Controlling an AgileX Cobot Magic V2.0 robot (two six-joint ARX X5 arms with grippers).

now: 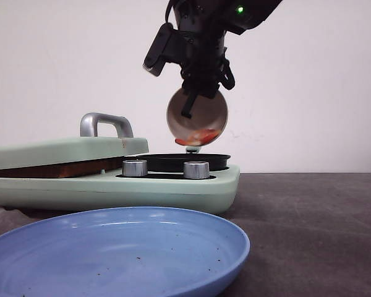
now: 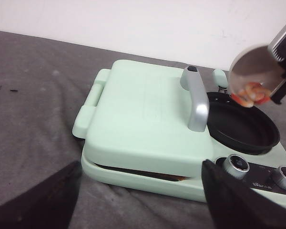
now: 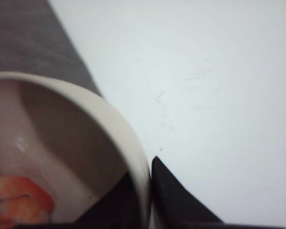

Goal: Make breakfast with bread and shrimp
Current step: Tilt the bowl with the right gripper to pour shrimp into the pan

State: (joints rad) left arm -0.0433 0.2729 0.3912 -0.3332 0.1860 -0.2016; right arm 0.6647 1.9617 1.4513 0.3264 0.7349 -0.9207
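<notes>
The right arm's black gripper (image 1: 189, 102) hangs above the far side of a pale mint-green countertop breakfast maker (image 1: 111, 179), clenched on the rim of a small round beige bowl (image 1: 196, 116), one finger inside the wall and one outside, as the right wrist view shows. The bowl is tipped steeply so its opening faces the front camera, and the small orange-red curved shrimp pieces (image 1: 198, 137) lie heaped against its lowest edge, directly above the round black frying pan (image 1: 185, 162) set into the right end of the appliance. In the left wrist view the shrimp (image 2: 250, 94) sit at the lip of the tilted bowl (image 2: 255, 71), over the pan's (image 2: 243, 126) far rim. The appliance's hinged mint-green lid (image 2: 143, 114) with its curved silver handle (image 2: 196, 98) is closed over the left section, and a brown-crusted slice of bread (image 1: 62, 169) shows as a thin band in the gap beneath it. Two silver knobs (image 1: 135, 167) stand on the front panel beside the pan. A wide, shallow blue plate (image 1: 117, 253) sits nearest the front camera on the dark grey tablecloth (image 1: 309, 235). The left gripper's dark fingers (image 2: 243, 200) appear spread apart and released, holding nothing, well short of the appliance.
</notes>
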